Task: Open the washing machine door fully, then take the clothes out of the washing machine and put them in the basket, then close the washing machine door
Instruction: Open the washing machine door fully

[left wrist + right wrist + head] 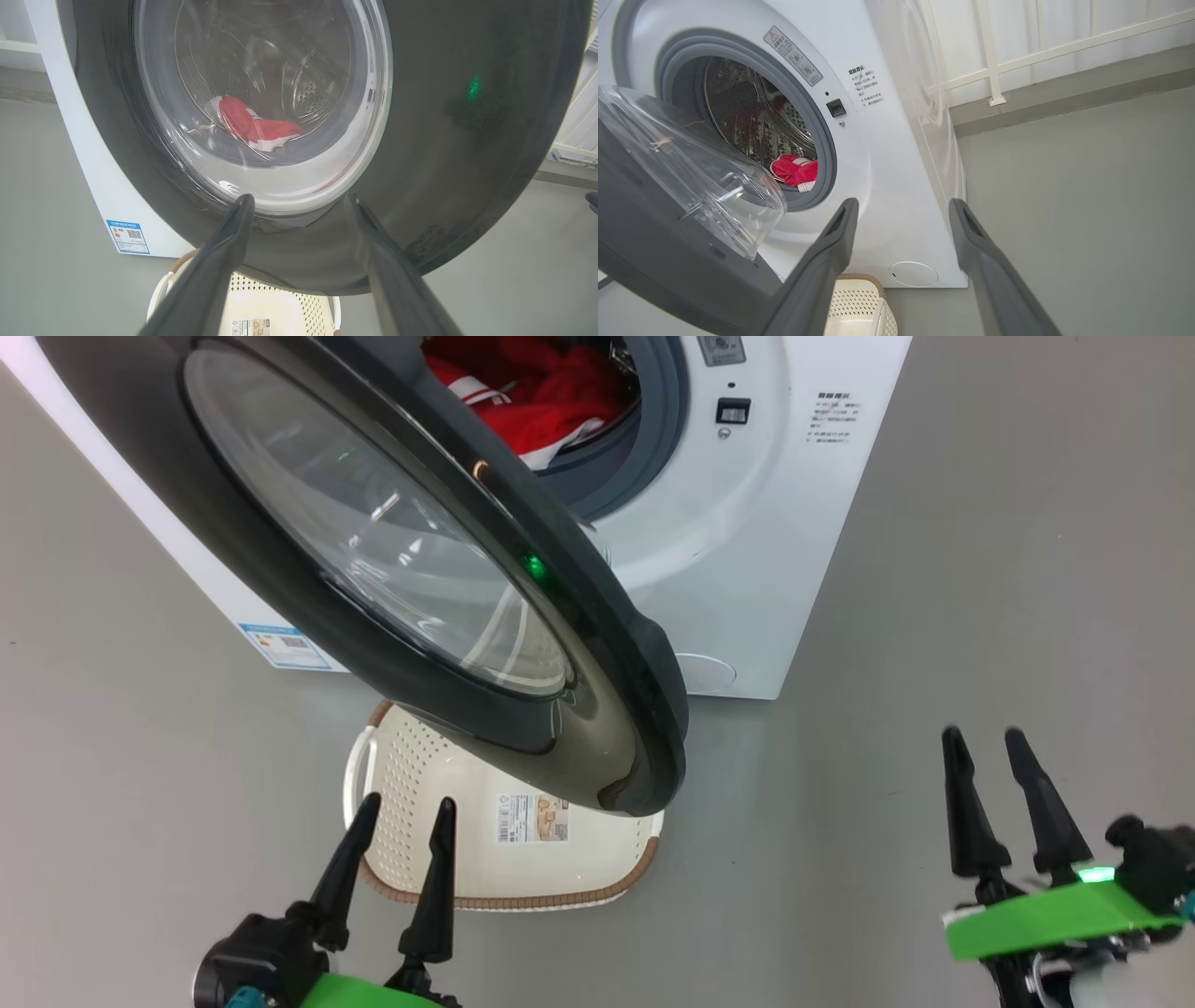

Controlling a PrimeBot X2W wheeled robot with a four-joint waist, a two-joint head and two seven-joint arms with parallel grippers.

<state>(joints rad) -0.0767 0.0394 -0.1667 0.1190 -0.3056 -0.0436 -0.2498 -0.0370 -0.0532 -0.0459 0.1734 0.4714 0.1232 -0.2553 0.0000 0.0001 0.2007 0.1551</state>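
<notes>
The washing machine door (597,644) with its black rim stands partly open, swung out over the basket (560,859), which lies on the floor under it. Red clothes (551,392) lie in the drum of the white washing machine (747,569). I see them through the door glass (257,126) and past the door's edge (796,171). My left gripper (406,803) is open, low at the left over the basket's near side, its fingers (224,252) pointing at the door (467,140). My right gripper (982,735) is open and empty, right of the machine (887,186).
Grey floor (980,569) spreads to the right of the machine. A white railing and wall base (994,70) run behind it. A blue label (280,646) sits low on the machine's front. The round white cap (913,274) is at the bottom right of the front panel.
</notes>
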